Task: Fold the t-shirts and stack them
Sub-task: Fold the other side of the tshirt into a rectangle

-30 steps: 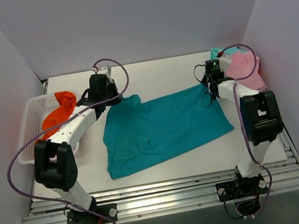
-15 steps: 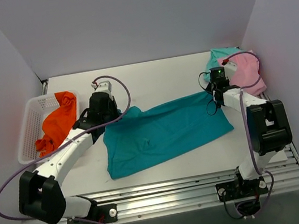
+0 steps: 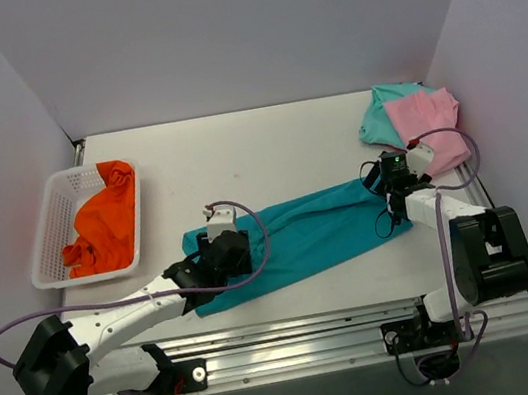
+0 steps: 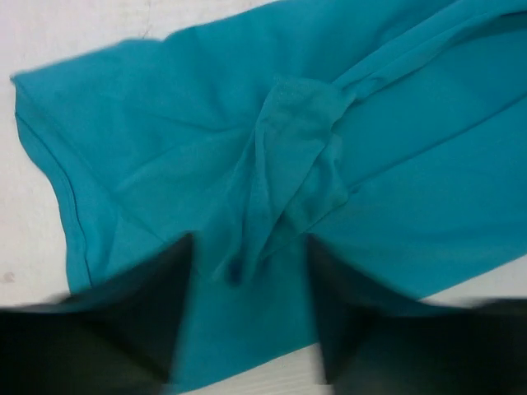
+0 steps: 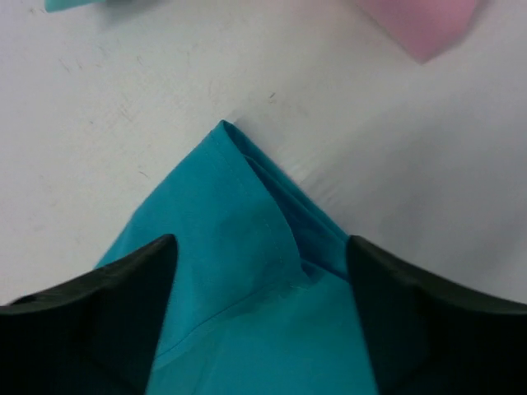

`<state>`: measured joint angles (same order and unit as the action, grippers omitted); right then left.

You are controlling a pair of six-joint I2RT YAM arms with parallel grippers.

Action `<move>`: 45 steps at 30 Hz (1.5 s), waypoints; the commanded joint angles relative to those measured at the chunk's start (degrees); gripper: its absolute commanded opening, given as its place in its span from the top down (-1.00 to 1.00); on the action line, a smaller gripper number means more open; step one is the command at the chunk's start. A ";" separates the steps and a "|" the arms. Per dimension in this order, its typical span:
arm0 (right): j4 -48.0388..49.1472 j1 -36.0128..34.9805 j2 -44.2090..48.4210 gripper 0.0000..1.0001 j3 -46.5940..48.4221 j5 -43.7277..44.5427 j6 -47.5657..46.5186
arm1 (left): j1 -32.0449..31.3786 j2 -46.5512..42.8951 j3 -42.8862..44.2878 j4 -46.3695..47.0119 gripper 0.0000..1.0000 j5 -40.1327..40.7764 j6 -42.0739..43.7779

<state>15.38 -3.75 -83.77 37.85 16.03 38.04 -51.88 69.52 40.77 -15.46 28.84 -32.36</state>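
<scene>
The large teal-blue t-shirt [image 3: 315, 231] lies doubled over into a long band across the near middle of the table. My left gripper [image 3: 224, 260] hovers low over its left end, open, with rumpled teal cloth [image 4: 288, 148] lying between the dark fingers [image 4: 156, 313] but not pinched. My right gripper [image 3: 390, 188] is open over the shirt's right corner [image 5: 235, 206], its fingers [image 5: 395, 313] standing apart on either side. The pink t-shirt [image 3: 423, 120] rests partly on the mint-green one [image 3: 377, 116] at the far right. The orange t-shirt [image 3: 101, 225] is heaped in the basket.
A white lattice basket [image 3: 51, 225] stands at the left edge of the table. Grey walls close in the left, back and right. The arms' metal rail [image 3: 290, 350] runs along the near edge. A pink cloth edge [image 5: 420, 25] shows beyond the right gripper.
Both grippers carried the teal shirt's far edge toward the near side, folding it into a narrower band, then opened and let it go. Both arms now sit lower and nearer.
</scene>
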 commanded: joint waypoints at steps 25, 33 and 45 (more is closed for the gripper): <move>-7.47 0.15 10.20 -0.99 4.78 8.49 1.60 | 5.12 7.11 -6.84 31.62 0.12 -2.02 -1.92; -6.76 0.23 8.71 -0.99 4.34 9.10 1.33 | 7.84 15.38 -7.64 39.98 0.30 -10.03 -1.83; -5.71 0.32 8.01 -0.99 3.38 9.02 1.42 | 9.51 17.85 -8.87 41.22 0.31 -8.89 -2.53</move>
<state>8.82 -3.73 -75.05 40.73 23.18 40.03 -43.07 87.13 32.14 22.00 20.03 -35.18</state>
